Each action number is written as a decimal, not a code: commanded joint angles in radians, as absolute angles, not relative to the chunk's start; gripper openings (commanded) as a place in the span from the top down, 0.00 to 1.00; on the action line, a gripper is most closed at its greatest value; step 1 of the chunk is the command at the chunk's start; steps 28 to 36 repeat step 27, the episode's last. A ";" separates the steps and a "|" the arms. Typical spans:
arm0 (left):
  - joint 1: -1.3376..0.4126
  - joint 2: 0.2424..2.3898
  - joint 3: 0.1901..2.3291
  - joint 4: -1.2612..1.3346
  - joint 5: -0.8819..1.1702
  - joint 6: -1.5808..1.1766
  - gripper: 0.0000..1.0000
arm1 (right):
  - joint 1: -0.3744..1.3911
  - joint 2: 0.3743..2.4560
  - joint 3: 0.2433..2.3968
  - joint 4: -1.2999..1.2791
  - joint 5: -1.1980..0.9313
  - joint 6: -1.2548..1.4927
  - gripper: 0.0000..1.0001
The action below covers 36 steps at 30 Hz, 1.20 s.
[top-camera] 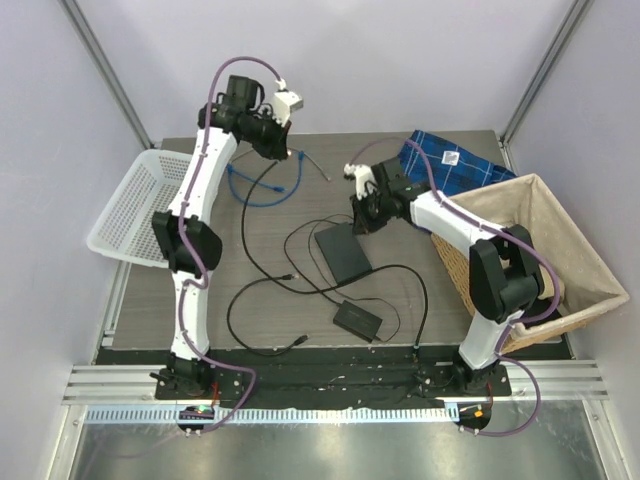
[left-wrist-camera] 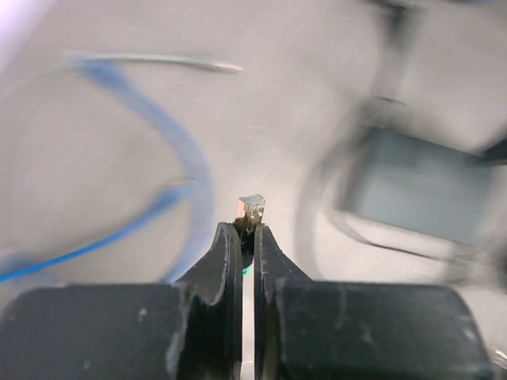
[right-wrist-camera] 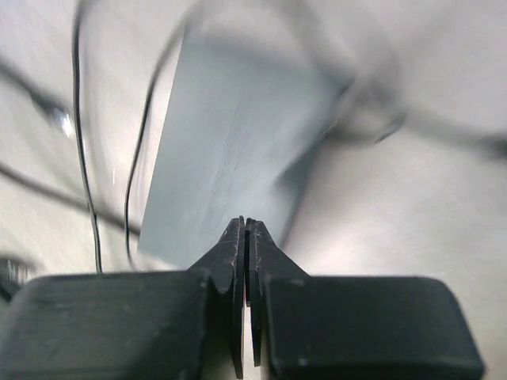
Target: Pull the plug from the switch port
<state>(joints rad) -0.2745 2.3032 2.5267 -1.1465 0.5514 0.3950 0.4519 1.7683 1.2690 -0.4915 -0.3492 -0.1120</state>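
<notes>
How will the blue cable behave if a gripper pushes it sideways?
The blue cable lies in loose curves on the table, so it is probably floppy: a push would likely bend the loop rather than shift the whole length. It looks thin, so probably light and easy to drag.

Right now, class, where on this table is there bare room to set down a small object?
The table is bare at its near left corner, between the white basket and left arm, and between the switch and wicker basket. The centre is crowded with looping black cables.
</notes>
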 commanded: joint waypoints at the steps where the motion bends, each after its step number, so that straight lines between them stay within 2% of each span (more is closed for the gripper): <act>1: -0.291 2.189 2.365 -0.873 0.175 0.460 0.91 | 0.393 1.743 1.458 -0.468 -0.273 -0.121 0.94; 2: -0.290 2.163 2.350 -0.821 0.116 0.463 0.68 | 0.384 1.738 1.474 -0.457 -0.229 -0.117 0.89; 3: -0.290 2.157 2.349 -0.818 0.100 0.463 0.38 | 0.376 1.724 1.486 -0.453 -0.207 -0.115 0.76; 5: -0.291 2.135 2.378 -0.848 0.094 0.422 0.28 | 0.357 1.701 1.509 -0.434 -0.122 -0.103 0.63; 6: -0.293 2.116 2.381 -0.854 0.098 0.402 0.20 | 0.357 1.674 1.512 -0.428 -0.085 -0.097 0.48; 7: -0.293 2.091 2.359 -0.854 0.106 0.349 0.16 | 0.356 1.657 1.511 -0.423 -0.059 -0.097 0.43; 8: -0.293 2.062 2.335 -0.836 0.116 0.325 0.01 | 0.356 1.640 1.506 -0.417 -0.011 -0.095 0.38; 10: -0.294 1.929 2.198 -0.778 0.111 0.267 0.00 | 0.356 1.580 1.473 -0.408 0.053 -0.078 0.25; 11: -0.296 1.872 2.142 -0.699 0.079 0.186 0.00 | 0.356 1.556 1.459 -0.410 0.087 -0.052 0.25; 12: -0.298 1.792 2.097 -0.681 0.042 0.154 0.00 | 0.356 1.534 1.442 -0.414 0.127 -0.048 0.20; 15: -0.298 1.688 1.990 -0.748 0.057 0.150 0.00 | 0.356 1.436 1.352 -0.449 0.155 -0.052 0.20; 22: -0.295 1.301 1.492 -0.772 0.048 0.219 0.00 | 0.357 1.249 1.154 -0.635 0.229 -0.065 0.14; 25: -0.200 1.183 1.328 -0.756 0.118 0.181 0.00 | 0.357 1.198 1.077 -0.638 0.193 -0.011 0.13; 27: -0.158 1.140 1.284 -0.749 0.091 0.111 0.00 | 0.356 1.187 1.068 -0.637 0.112 -0.002 0.12; 36: -0.158 1.140 1.284 -0.749 0.091 0.111 0.00 | 0.356 1.187 1.068 -0.637 0.112 -0.002 0.12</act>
